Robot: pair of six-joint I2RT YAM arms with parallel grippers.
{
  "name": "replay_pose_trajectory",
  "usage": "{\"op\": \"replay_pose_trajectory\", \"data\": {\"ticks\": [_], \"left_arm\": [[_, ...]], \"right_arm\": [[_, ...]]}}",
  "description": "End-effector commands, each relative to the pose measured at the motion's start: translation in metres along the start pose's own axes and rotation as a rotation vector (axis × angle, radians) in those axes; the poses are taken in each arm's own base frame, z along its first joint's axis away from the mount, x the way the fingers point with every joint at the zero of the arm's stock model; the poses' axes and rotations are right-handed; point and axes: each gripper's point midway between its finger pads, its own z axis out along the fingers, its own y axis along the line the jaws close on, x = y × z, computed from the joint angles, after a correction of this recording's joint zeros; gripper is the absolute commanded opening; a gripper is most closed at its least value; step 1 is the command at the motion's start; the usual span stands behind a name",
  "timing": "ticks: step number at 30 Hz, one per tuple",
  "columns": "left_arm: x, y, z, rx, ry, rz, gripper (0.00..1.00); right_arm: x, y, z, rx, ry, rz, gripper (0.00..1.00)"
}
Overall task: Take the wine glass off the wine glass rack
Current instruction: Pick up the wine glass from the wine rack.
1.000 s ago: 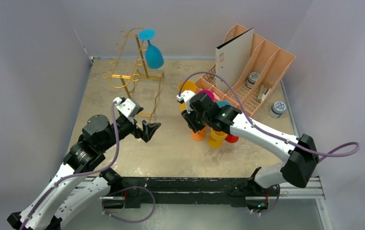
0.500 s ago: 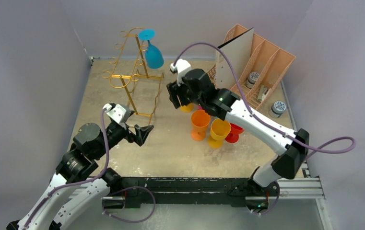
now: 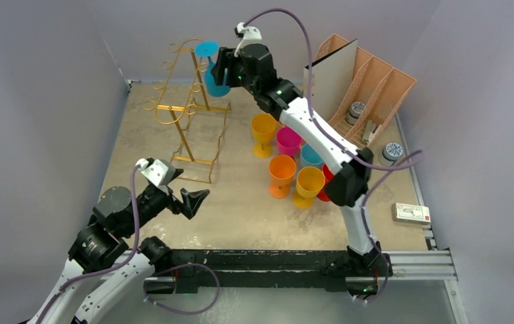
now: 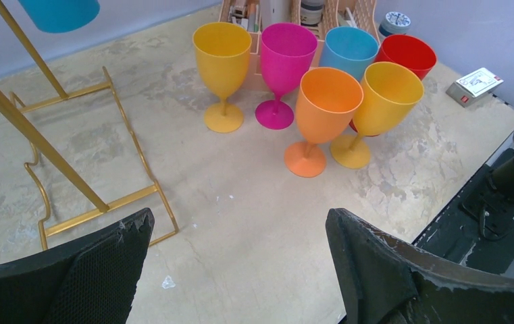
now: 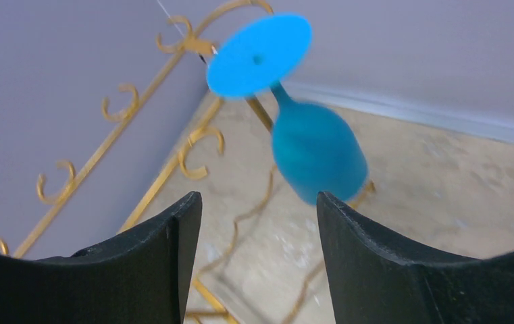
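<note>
**Lilac walls, blue glass dead ahead**

Beige tabletop (image 3: 240,202) lies well below. The blue glass (image 5: 318,158) hangs upside down from a top hook of the rack (image 3: 193,107), just ahead of my spread right jaws and untouched. My left jaws, also spread and empty, hover high in front of the rack's near end.

My worry is that pulling straight back would snag the foot on the hook and tip the wire rack. Closing off-centre could also knock the glass loose.

My right wrist view shows the foot and the gap to the bowl, which my own wrist partly hides from above. Only the overhead view shows the whole rack and both arms.
</note>
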Motion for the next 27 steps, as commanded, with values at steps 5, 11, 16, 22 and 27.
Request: {"op": "replay_pose_trajectory", "data": {"ticks": [5,11,16,22,27], "left_arm": [[-0.011,-0.002,-0.012,0.008,-0.055,0.019,0.97],[-0.008,-0.004,-0.010,0.029,-0.046,0.039,0.97],[-0.022,-0.005,-0.018,0.026,-0.073,0.042,0.97],[-0.026,-0.002,-0.034,0.007,-0.115,0.040,0.97],[-0.038,-0.007,-0.043,0.026,-0.166,0.056,0.97]], "right_arm": [[-0.085,0.020,0.037,-0.029,-0.371,0.142,0.62],[-0.092,0.004,0.046,0.023,-0.423,0.206,0.61],[-0.084,-0.008,0.053,0.051,-0.408,0.282,0.61],[-0.082,-0.012,0.062,0.018,-0.384,0.392,0.55],[-0.081,-0.017,0.062,0.050,-0.400,0.427,0.51]]}}
